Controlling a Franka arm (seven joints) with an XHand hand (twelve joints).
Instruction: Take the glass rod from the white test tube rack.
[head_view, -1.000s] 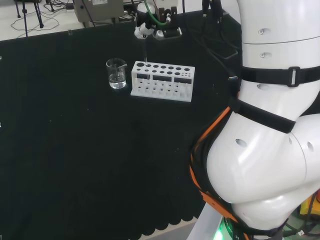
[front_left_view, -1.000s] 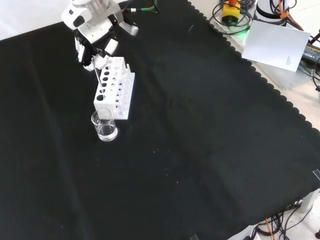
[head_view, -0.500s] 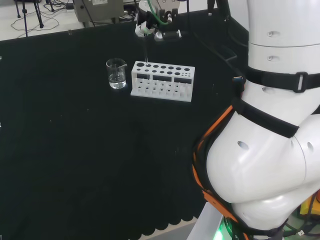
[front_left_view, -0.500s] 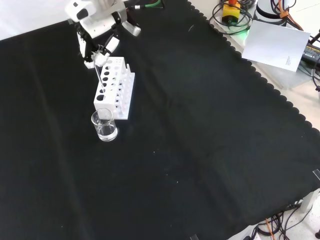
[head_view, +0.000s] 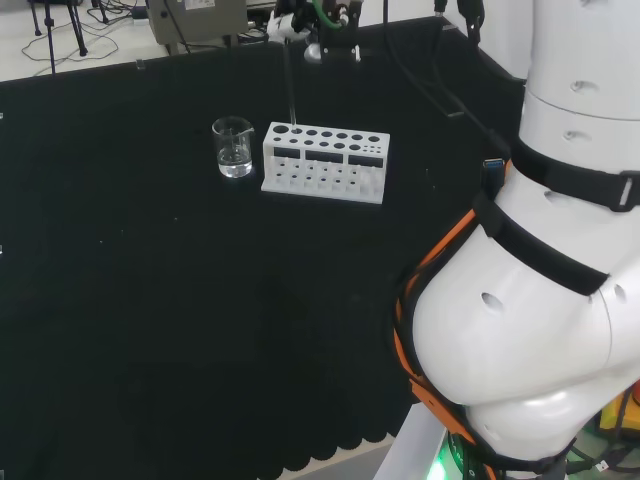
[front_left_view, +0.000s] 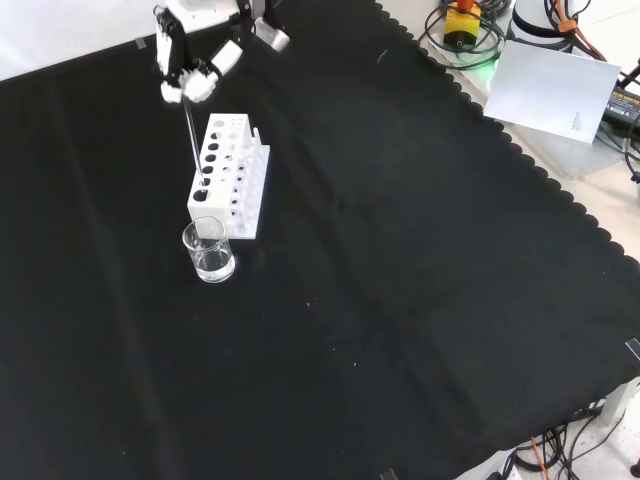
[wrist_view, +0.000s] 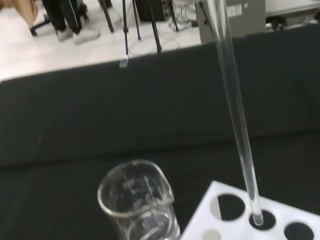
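Overhead, clear thin glass rod (wrist_view: 235, 115) dips into white rack (wrist_view: 235, 222).

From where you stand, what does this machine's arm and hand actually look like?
The arm is built of big, rounded, glossy white links with black straps around them and orange and black cables running along its side. At its end sits a small black and white hand with fingers, and a green cable loops near the wrist.

The hand (front_left_view: 190, 80) pinches the glass rod (front_left_view: 192, 135), its tip at the rack's (front_left_view: 230, 180) second-nearest hole; a beaker (front_left_view: 209, 251) stands nearer.
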